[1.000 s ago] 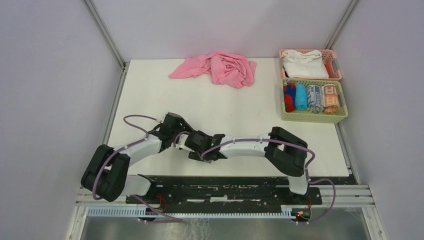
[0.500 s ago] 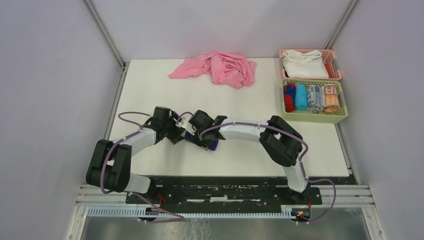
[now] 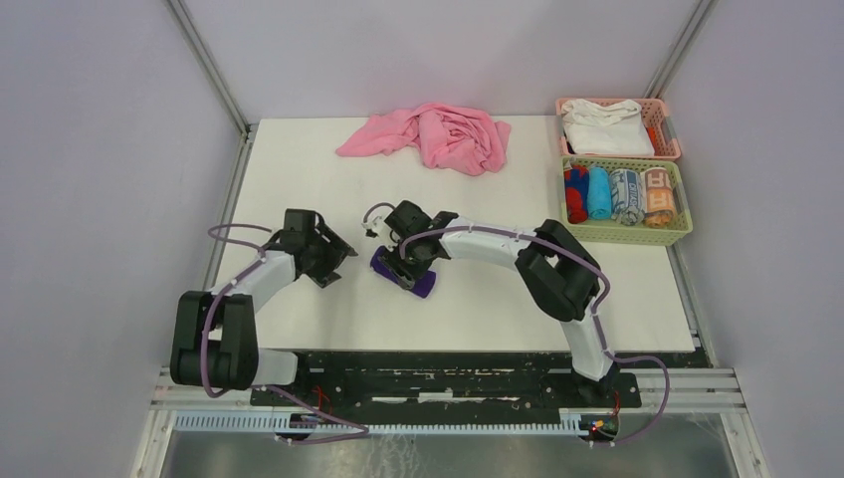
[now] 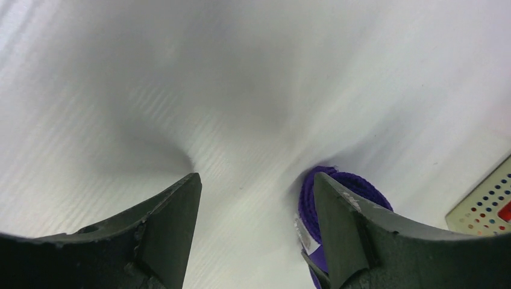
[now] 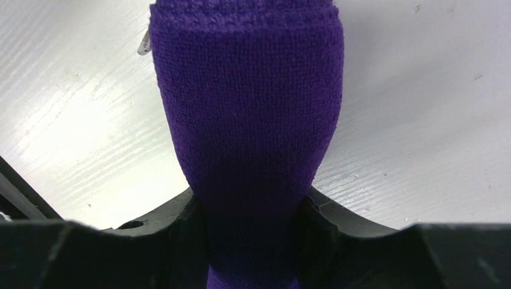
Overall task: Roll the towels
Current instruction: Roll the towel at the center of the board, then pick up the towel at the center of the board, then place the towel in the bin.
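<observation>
Right wrist view: right fingers point(image 5: 337, 224) clamp the rolled purple towel point(image 5: 247, 120) at its waist, squeezing it narrow, a detail hidden under the arm from above.
Left wrist view: left fingers point(image 4: 175, 217) spread apart with only bare counter point(image 4: 181, 90) between them. The roll's spiral end shows past one finger, with a corner of the green basket point(image 4: 482, 201) beyond.
Top view: the roll lies mid-counter toward the near edge, left fingers just beside it and apart from it.

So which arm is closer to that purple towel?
The right. The right gripper pinches the rolled purple towel; the left gripper hangs open beside it, not touching.
</observation>
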`<state>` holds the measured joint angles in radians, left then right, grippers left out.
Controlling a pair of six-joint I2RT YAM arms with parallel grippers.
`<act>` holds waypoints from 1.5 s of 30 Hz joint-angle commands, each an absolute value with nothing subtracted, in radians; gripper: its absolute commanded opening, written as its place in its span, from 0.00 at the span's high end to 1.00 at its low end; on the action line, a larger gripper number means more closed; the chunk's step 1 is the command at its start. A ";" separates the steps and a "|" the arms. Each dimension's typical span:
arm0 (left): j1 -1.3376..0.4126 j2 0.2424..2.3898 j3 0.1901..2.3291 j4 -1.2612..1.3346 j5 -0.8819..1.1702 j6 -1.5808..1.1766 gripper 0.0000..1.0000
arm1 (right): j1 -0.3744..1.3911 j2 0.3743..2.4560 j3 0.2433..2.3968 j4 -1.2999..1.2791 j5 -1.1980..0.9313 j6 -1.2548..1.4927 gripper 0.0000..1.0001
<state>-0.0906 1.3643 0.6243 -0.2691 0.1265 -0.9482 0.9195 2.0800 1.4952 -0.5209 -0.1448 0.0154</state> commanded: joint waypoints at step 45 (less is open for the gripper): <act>-0.128 1.150 0.966 -0.555 0.141 -0.407 0.21 | -0.108 1.842 1.846 -0.916 0.779 -0.074 1.00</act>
